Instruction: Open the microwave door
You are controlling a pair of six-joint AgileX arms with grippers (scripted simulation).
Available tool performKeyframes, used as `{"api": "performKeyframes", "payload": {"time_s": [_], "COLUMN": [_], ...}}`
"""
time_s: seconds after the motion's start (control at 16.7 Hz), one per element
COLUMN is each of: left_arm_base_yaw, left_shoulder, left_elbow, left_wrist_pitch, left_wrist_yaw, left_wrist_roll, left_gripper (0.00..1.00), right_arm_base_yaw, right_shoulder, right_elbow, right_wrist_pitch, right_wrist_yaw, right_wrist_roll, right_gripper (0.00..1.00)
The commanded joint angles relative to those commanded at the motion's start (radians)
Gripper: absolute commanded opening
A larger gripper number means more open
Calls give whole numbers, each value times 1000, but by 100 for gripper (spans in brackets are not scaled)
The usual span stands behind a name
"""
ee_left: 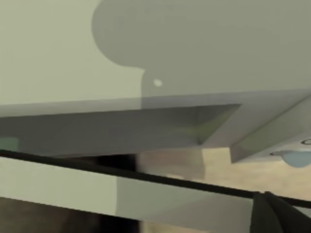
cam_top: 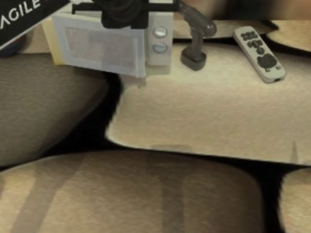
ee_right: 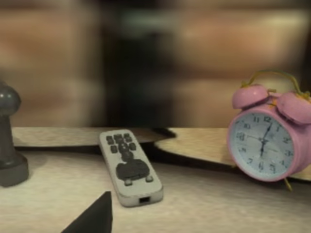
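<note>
The white microwave (cam_top: 163, 60) stands at the table's back left, two silver knobs (cam_top: 160, 32) on its front right panel. The microwave door (cam_top: 99, 48), with its grey mesh window, is ajar, its free edge swung out from the front. My left gripper (cam_top: 124, 14) hangs over the microwave's top front. In the left wrist view the microwave top (ee_left: 194, 48) and the gap into the cavity (ee_left: 121, 128) show, and my left gripper (ee_left: 266, 199) is shut at the door (ee_left: 146, 196) near its free end. My right gripper (ee_right: 146, 225) is parked, open, out of the top view.
A grey remote control (cam_top: 259, 53) lies at the back right. A dark grey upright stand (cam_top: 194, 43) sits just right of the microwave. A pink alarm clock (ee_right: 269, 141) stands beyond the remote (ee_right: 130, 167). The tabletop has a beige patchwork pattern.
</note>
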Motion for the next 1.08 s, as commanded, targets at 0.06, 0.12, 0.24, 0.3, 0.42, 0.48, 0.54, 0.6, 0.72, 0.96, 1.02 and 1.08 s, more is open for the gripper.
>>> {"api": "performKeyframes", "payload": {"time_s": [0.06,0.12,0.24,0.3,0.42,0.48,0.54,0.6,0.72,0.96,1.02,1.08], "left_arm_base_yaw": [0,0,0,0,0,0,0,0,0,0,0,11], "left_shoulder": [0,0,0,0,0,0,0,0,0,0,0,-50], "left_elbow": [0,0,0,0,0,0,0,0,0,0,0,59], "left_wrist_pitch": [0,0,0,0,0,0,0,0,0,0,0,9], "left_wrist_yaw": [0,0,0,0,0,0,0,0,0,0,0,-8], "left_wrist_roll": [0,0,0,0,0,0,0,0,0,0,0,8], "left_gripper": [0,0,0,0,0,0,0,0,0,0,0,0], "right_arm_base_yaw": [0,0,0,0,0,0,0,0,0,0,0,0], "right_shoulder": [0,0,0,0,0,0,0,0,0,0,0,0], "right_elbow": [0,0,0,0,0,0,0,0,0,0,0,0], "right_wrist_pitch": [0,0,0,0,0,0,0,0,0,0,0,0], "right_wrist_yaw": [0,0,0,0,0,0,0,0,0,0,0,0], "right_wrist_roll": [0,0,0,0,0,0,0,0,0,0,0,0], "right_gripper": [100,100,100,100,100,100,100,100,100,100,100,100]}}
